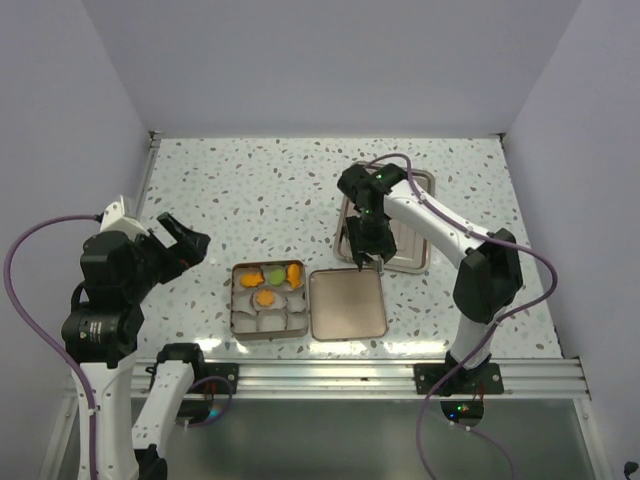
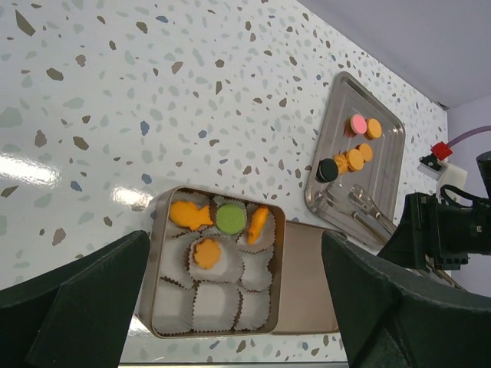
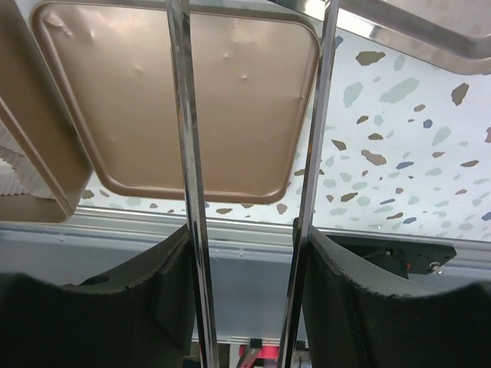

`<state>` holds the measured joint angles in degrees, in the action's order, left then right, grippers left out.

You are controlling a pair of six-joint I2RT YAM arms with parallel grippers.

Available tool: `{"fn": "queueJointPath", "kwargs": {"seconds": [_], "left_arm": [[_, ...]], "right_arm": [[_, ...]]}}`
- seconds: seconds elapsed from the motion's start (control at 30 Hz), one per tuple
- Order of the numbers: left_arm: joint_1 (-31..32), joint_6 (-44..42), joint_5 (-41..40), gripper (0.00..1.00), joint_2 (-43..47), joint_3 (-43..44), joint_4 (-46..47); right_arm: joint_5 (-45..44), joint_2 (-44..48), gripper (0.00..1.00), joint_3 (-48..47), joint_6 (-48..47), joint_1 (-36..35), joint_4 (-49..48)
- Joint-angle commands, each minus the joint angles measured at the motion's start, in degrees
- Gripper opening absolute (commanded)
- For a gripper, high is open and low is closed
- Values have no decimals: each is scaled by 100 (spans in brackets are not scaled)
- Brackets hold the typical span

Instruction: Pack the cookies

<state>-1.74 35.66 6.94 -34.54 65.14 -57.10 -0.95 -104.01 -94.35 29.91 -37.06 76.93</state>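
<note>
- At the far right of the counter (image 1: 250, 190), a steel tray (image 2: 383, 176) holds the loose cookies (image 2: 354, 159). They are flat round discs, several orange, one pink and one black, lying close together.
- The right gripper (image 1: 366, 252) hangs over the tray's near edge. Its jaws clamp a pair of tongs (image 3: 188, 153) with thin, polished steel blades that stand sprung apart. The blade tips are outside the wrist view, so it cannot be told whether they carry a cookie.
- The left gripper (image 1: 188, 240) stands to the left of the tin (image 2: 279, 268), jaws fully spread and empty.
- The tin is bronze-coloured with rounded corners and is lined with pleated white paper cups (image 2: 215, 307). Four cups hold cookies, three orange and one green. The other cups are vacant.
- The lid (image 1: 347, 303) lies just beside the tin on its right, smooth and slightly dented.
- Recommended procedure:
  - Set the blades astride one disc at the edge of the cluster.
  - Squeeze gently, because slick steel on a thin disc probably slips.
  - Lift straight up.
  - Release low over a vacant cup, because the light paper likely crumples or shifts.
</note>
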Motion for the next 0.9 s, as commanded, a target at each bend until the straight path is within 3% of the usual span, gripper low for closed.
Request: {"fn": "queueJointPath", "kwargs": {"seconds": [0.0, 0.67, 0.87], "left_arm": [[33, -200, -61, 100, -79, 60, 59], [33, -384, -228, 100, -246, 200, 50], [33, -367, -219, 100, -254, 192, 85]], "right_arm": [[7, -84, 52, 57, -56, 23, 33], [244, -928, 50, -541, -231, 287, -204], [324, -876, 40, -454, -240, 357, -257]]}}
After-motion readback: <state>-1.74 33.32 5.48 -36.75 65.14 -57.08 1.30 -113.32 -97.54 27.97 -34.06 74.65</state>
